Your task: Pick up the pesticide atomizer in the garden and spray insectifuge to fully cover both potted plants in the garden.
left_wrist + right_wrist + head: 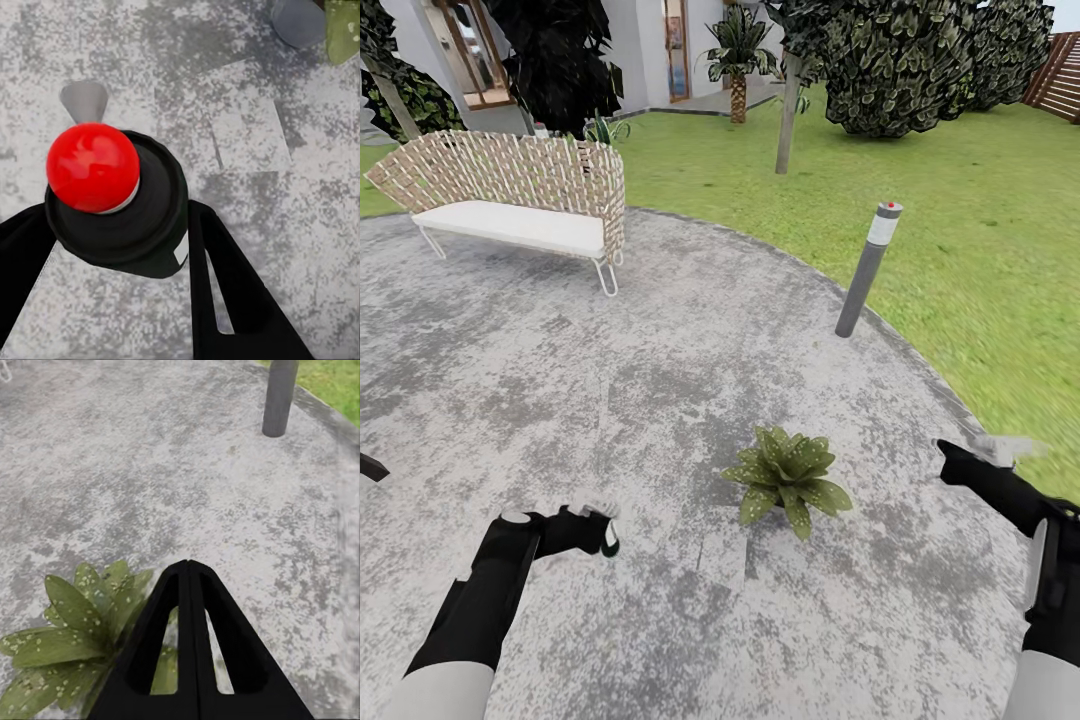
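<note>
The pesticide atomizer (146, 225) is a dark bottle with a red ball cap (92, 166), and my left gripper (120, 217) is shut on it, one black finger on each side. In the head view the left gripper (592, 527) holds the atomizer's dark green end (611, 545) low over the paved patio, left of a potted plant (788, 478). That plant is a low rosette of spotted green leaves, also seen in the right wrist view (71, 641). My right gripper (187, 568) is shut and empty, just right of the plant and above it (988, 452).
A grey bollard light (867, 268) stands at the patio's edge beyond the plant. A wicker bench (510, 195) with a white cushion sits at the far left. Lawn (960, 200), trees, a palm (738, 60) and a brown fence (1060, 75) lie behind.
</note>
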